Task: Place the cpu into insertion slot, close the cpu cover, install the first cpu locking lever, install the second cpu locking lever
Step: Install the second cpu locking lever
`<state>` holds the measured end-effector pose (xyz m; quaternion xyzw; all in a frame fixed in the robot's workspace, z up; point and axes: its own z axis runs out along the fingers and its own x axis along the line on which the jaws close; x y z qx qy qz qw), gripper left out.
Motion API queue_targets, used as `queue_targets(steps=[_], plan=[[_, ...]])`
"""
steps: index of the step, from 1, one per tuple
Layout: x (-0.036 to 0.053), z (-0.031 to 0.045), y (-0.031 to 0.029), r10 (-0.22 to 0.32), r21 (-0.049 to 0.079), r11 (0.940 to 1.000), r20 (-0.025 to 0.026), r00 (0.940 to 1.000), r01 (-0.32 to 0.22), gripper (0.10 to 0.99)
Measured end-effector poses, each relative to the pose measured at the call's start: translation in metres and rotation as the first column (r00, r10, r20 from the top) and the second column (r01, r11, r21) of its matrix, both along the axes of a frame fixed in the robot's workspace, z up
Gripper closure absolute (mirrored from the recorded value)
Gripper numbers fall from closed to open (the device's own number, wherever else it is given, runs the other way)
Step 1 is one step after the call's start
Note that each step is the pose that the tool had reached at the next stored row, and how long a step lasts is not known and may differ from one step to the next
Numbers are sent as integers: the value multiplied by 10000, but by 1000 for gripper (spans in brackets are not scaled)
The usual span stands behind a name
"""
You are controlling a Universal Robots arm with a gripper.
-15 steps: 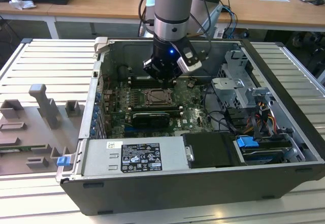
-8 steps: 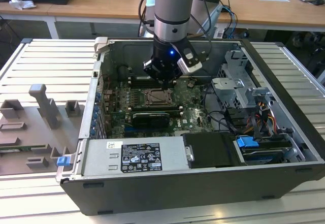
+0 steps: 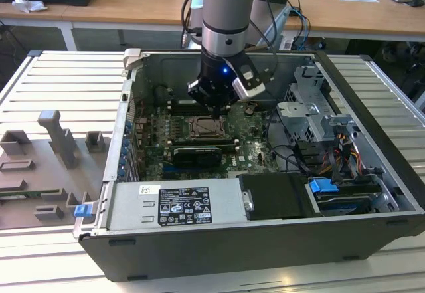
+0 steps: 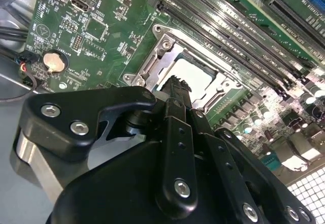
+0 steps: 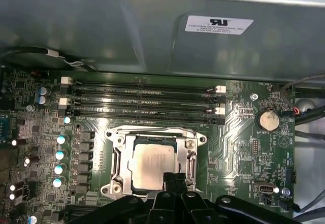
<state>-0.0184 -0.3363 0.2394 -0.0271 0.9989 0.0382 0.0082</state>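
Black two-finger gripper (image 5: pixel 174 177) hangs just above the small square silver-rimmed insertion slot (image 5: pixel 154 164) on the green circuit board (image 5: pixel 244 127), fingertips pressed together over the slot's near edge, holding nothing. Pale silvery-beige square cpu (image 5: pixel 151 166) lies flat inside the slot. Thin silver metal cpu cover (image 5: pixel 152 133) frames the chip, window over its top; whether it's fully latched, cannot tell. Long narrow black memory slots (image 5: pixel 142 99) run just beside the slot, toward the grey steel case wall (image 5: pixel 127 31). Round silver coin battery (image 5: pixel 267 120) sits well apart from the slot. In the exterior view a long black card (image 3: pixel 194 155) lies just beside the slot, hemming that edge; little free room around it
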Motion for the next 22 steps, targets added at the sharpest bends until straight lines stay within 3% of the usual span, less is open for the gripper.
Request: queue_targets(steps=[4,6,7,22], plan=[[0,0,-34,-1,-1,10000,0,10000,1,980],[0,0,-122,0,0,10000,0,10000,0,980],[-1,5,-139,-1,-3,10000,-2,10000,1,980],[-1,23,-310,0,23,10000,-20,10000,0,980]])
